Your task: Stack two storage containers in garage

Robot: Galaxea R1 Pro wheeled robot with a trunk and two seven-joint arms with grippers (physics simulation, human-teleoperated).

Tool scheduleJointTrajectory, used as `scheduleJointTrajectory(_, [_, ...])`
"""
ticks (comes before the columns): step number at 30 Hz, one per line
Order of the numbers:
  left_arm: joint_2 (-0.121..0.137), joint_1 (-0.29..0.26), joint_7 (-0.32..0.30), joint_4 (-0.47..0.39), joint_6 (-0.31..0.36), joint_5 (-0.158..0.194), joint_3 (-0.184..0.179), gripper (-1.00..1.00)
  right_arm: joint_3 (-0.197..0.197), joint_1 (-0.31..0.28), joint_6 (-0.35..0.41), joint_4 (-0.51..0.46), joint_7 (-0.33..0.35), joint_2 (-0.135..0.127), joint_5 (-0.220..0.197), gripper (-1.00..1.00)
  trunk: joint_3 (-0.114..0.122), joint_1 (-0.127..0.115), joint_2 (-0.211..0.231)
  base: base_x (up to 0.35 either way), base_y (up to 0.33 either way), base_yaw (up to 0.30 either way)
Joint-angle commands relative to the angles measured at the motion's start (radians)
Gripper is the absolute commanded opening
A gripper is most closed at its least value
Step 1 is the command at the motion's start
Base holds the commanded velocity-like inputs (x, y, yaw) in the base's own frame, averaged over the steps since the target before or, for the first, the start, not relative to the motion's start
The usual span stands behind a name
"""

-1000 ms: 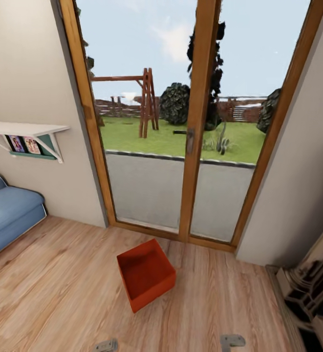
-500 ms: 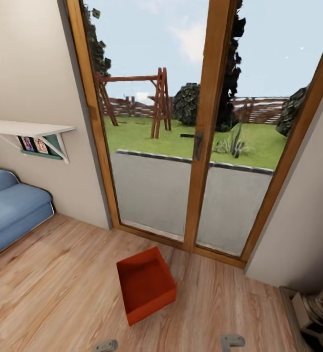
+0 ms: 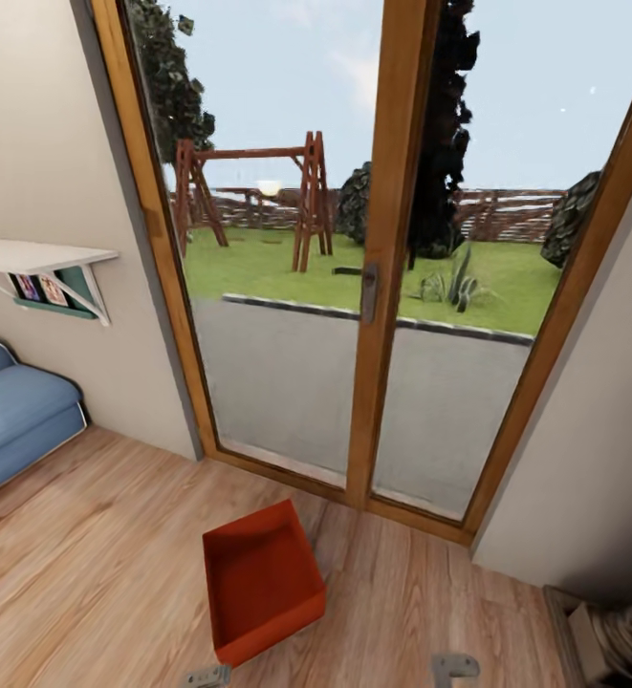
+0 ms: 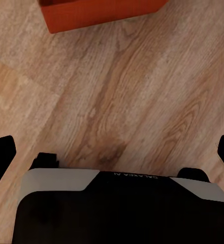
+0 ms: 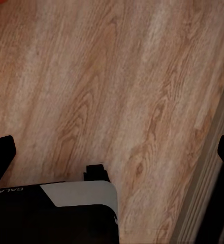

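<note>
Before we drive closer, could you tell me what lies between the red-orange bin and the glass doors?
Bare light wood-plank flooring separates the red-orange rectangular bin from the wood-framed glass doors, in the head view.

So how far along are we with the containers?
Nothing looks done yet. One storage container sits empty on the living room's wood floor in front of the glass doors. The left gripper and right gripper are both open, holding nothing. Still left: pick it up, carry both to the garage, stack them.

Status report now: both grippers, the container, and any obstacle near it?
Left gripper open, empty. Right gripper open, empty. One storage container on the wood floor, before the glass doors. Nothing between the grippers and it.
</note>
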Motion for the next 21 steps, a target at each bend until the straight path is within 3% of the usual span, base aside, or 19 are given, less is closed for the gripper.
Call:
scheduleJointTrajectory(1, [-0.001, 0.0, -0.005, -0.003, 0.008, 0.0, 0.008, 1.0, 0.009, 0.0, 0.007, -0.002, -0.005, 0.0, -0.007, 1.0, -0.002, 0.001, -0.002, 0.258, -0.239, 0.043])
scheduleJointTrajectory(8, [-0.001, 0.0, -0.005, -0.003, 0.008, 0.0, 0.008, 1.0, 0.009, 0.0, 0.007, -0.002, -0.005, -0.001, -0.006, 1.0, -0.002, 0.001, -0.002, 0.258, -0.239, 0.137])
scheduleJointTrajectory(21, [-0.001, 0.0, -0.005, -0.003, 0.008, 0.0, 0.008, 1.0, 0.009, 0.0, 0.007, -0.002, -0.005, -0.001, -0.007, 1.0, -0.002, 0.001, -0.002, 0.257, -0.239, 0.244])
